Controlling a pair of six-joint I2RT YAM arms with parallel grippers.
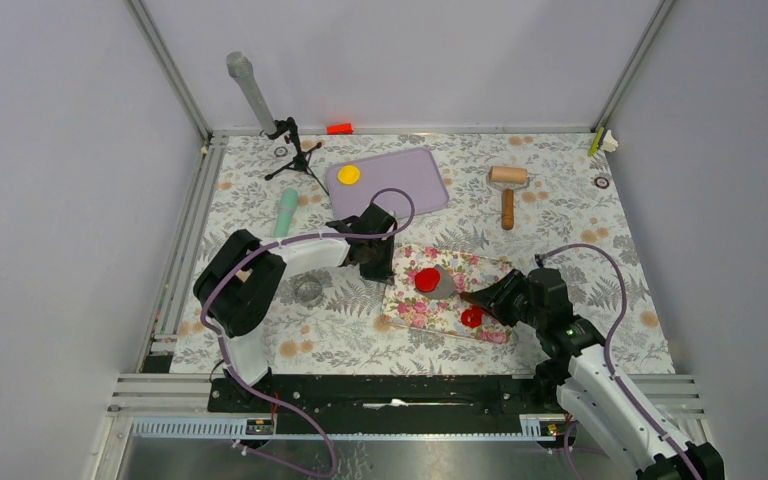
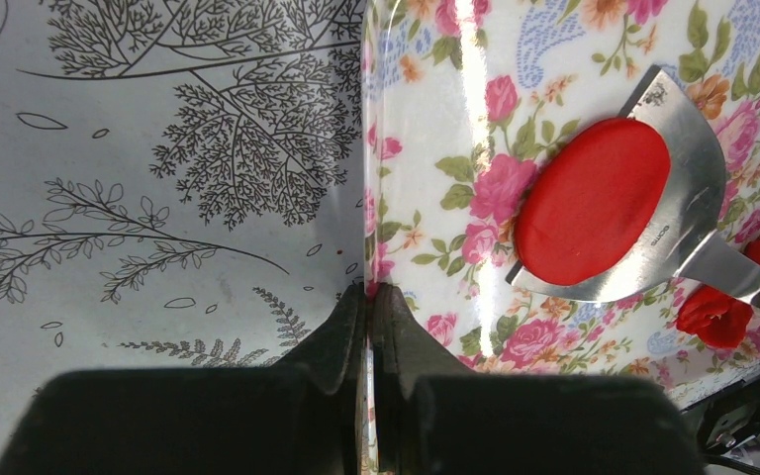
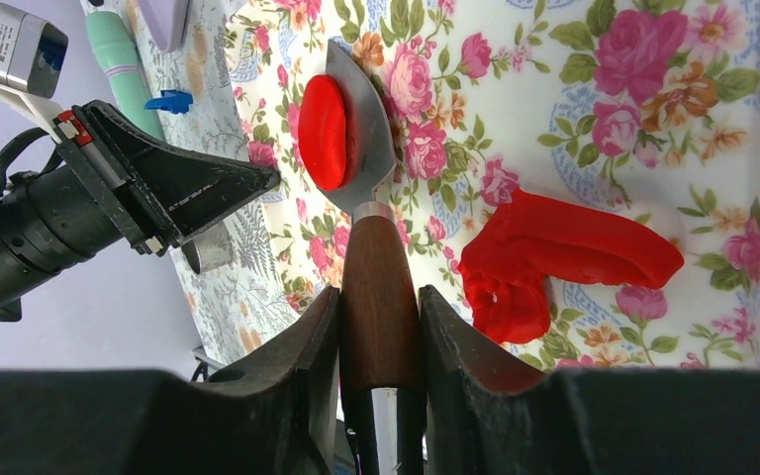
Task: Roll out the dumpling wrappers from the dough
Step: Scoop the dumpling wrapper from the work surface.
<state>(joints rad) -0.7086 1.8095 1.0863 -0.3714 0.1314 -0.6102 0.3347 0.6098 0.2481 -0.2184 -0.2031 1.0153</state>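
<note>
We see a tabletop [image 1: 560, 215] printed pale grey-white, with dark grey ferns and leafy branches and scattered tan-orange blossoms. The floral mat [image 1: 410, 305] is glossy white, strewn with pink and magenta roses, green leaves, small orange flowers and blue paisley. The red wrapper [image 1: 426, 279] is a plain bright red, as is the dough [image 3: 564, 252]; the yellow wrapper [image 1: 348, 174] is egg-yolk yellow against a lavender board [image 1: 400, 180]. The spatula [image 3: 379, 247] has a silvery blade and a dark reddish-brown wooden handle. The rolling pin [image 1: 508, 190] is tan and brown wood. We also note a mint-green cylinder [image 1: 286, 212], a red-orange block [image 1: 339, 128], and matte black jaws on the left gripper [image 2: 368, 295] and right gripper [image 3: 379, 297].
</note>
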